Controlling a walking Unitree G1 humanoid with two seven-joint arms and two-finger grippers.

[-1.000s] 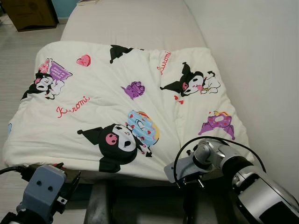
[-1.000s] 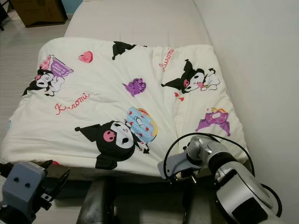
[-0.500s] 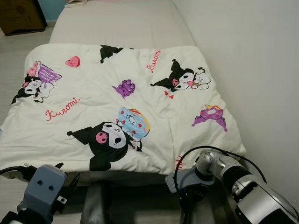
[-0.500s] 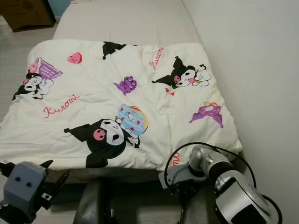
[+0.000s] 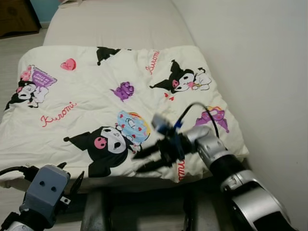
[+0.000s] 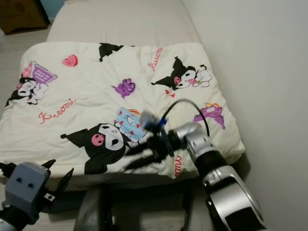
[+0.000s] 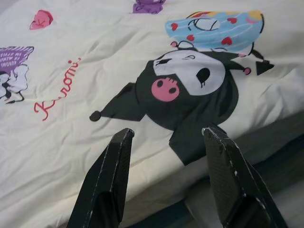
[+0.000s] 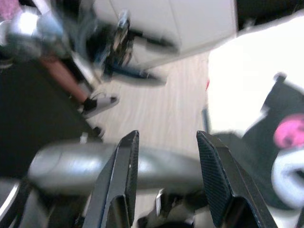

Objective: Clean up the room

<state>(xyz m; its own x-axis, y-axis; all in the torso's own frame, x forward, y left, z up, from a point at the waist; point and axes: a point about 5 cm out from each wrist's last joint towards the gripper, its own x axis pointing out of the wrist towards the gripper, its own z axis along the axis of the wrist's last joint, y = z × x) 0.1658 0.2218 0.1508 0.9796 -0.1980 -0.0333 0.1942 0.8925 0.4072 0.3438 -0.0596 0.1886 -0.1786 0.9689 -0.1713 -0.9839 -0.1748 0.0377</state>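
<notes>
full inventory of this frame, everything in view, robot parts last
quilt: 1, cream with black, pink and purple cartoon prints, spread over the near part of the bed
bed: 1, beige mattress, bare at the far end, along the wall
wall: 1, white, on the robot's right
floor: pale wood, left of the bed
cabinet: 1, dark brown, far left corner
person's feet: in white shoes on the floor, blurred in the right wrist view
left gripper: 1, black fingers open, low at the quilt's near edge
right gripper: 1, black fingers open, blurred, over the quilt's near right part, pointing left
</notes>
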